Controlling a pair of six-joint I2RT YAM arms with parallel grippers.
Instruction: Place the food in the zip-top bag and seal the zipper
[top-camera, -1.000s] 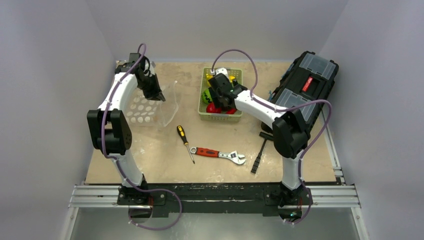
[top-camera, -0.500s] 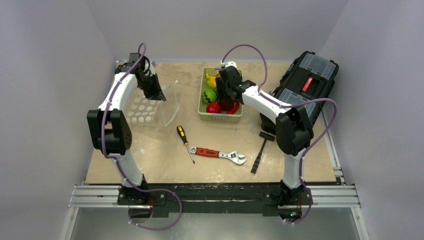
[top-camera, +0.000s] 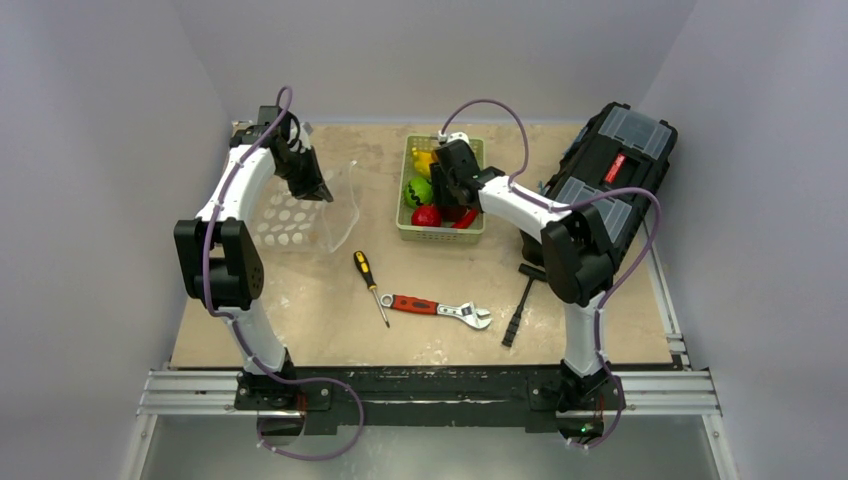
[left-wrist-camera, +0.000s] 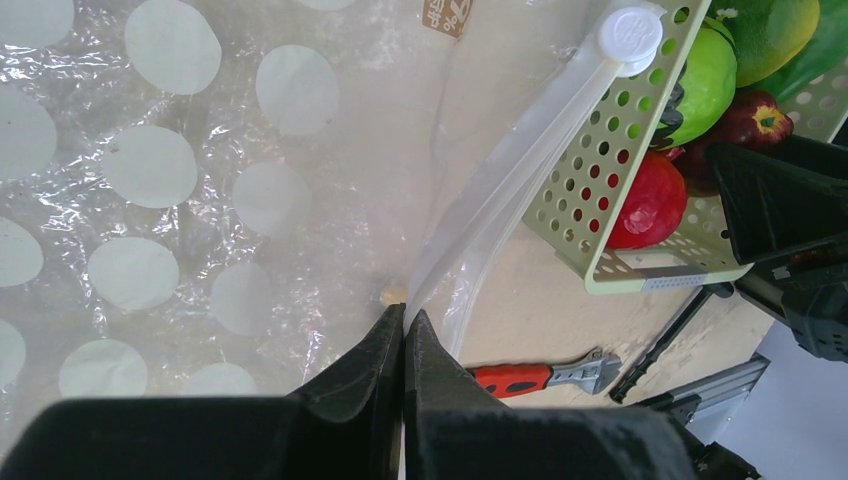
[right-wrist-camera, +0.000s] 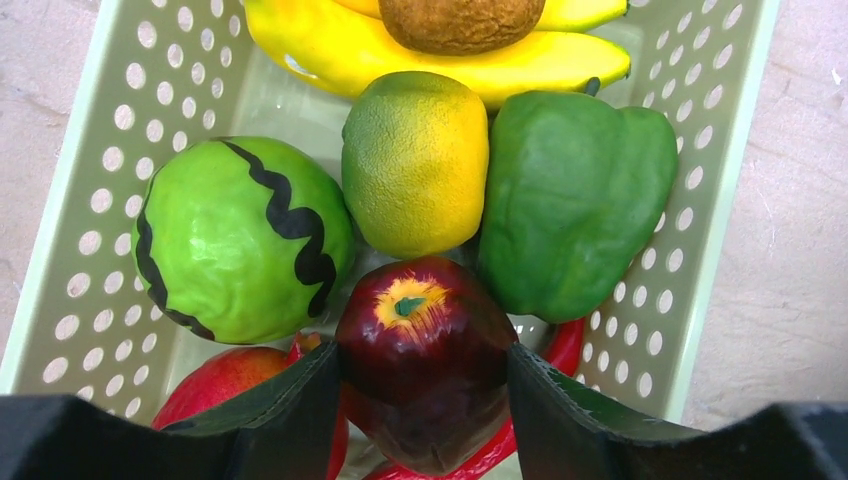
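Glossy toy food (right-wrist-camera: 415, 165): lying heaped in the pale green slotted plastic basket (right-wrist-camera: 80, 230) at the far middle of the table (top-camera: 300, 300), just right of the clear white-dotted zip-top bag (left-wrist-camera: 150, 200). Closing the right gripper (right-wrist-camera: 422, 395) around the dark red glossy toy apple (right-wrist-camera: 425, 340), fingers pressing both flanks. Squeezing at the widest part and lifting straight up, given the tight packing, to avoid dragging the striped green toy melon (right-wrist-camera: 240, 240) or the green toy pepper (right-wrist-camera: 575, 200) along. Holding the bag's mouth edge beside the pale zipper strip (left-wrist-camera: 510, 180) with the left gripper (left-wrist-camera: 403, 335), fingers clamped tight on the film, keeping the mouth raised toward the basket. Compared with a second ago: right wrist shifted a little to the right over the basket, uncovering the melon and a red toy fruit (top-camera: 427, 215) in the top view, jaws narrowed; left arm and bag unchanged.
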